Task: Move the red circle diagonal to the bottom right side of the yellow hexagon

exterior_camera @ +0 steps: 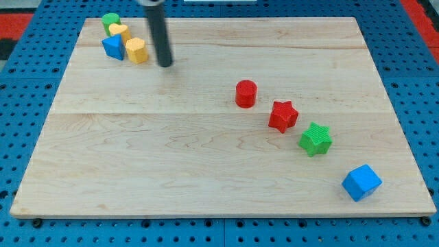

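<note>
tip point(166, 65) of rod sits just right of yellow hexagon point(136, 50) at counter point(206, 171) top left; no fingers on this rig. red circle point(246, 93) well apart, mid-counter, beside red star point(282, 115).

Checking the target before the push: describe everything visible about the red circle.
The red circle is a short, solid red cylinder standing upright on its flat base on the wooden board, right of centre. It looks smooth and matte, perhaps painted wood or plastic. Nothing touches it: the red star lies apart toward the view's lower right, and my tip is well off to its left, near the yellow hexagon.
</note>
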